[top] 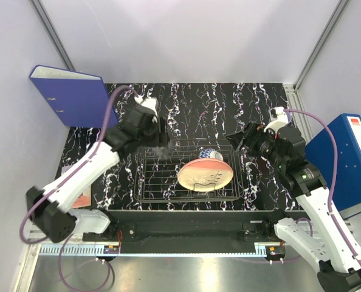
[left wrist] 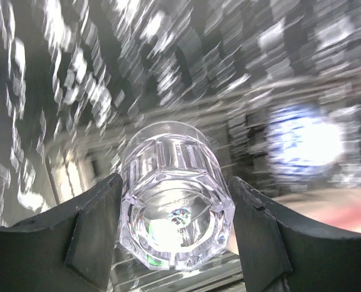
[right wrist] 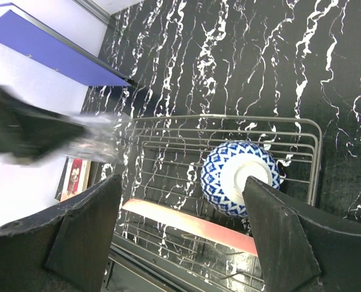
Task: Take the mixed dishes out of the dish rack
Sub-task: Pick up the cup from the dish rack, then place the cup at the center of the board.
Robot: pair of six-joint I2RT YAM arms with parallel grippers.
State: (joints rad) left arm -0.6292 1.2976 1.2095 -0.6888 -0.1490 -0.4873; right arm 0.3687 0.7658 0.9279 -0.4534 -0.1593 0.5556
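The wire dish rack [top: 153, 182] lies mid-table. The large pink plate [top: 205, 174] leans in it, with the blue-and-white bowl [top: 212, 156] upside down just behind. My left gripper [top: 161, 148] is over the rack's back left corner, shut on the clear glass [left wrist: 175, 207], which sits sharp between both fingers while the background blurs. My right gripper [top: 240, 141] is open and empty above the rack's right end; its view shows the bowl [right wrist: 238, 177], the plate's edge [right wrist: 192, 226] and the rack [right wrist: 314, 158]. The lavender and pink cups are out of view.
A blue binder [top: 71, 94] stands at the back left. A blue box [top: 344, 158] sits at the right beyond the table edge. A reddish card [top: 80, 194] lies left of the rack. Grey walls enclose the black marbled tabletop [top: 229, 109].
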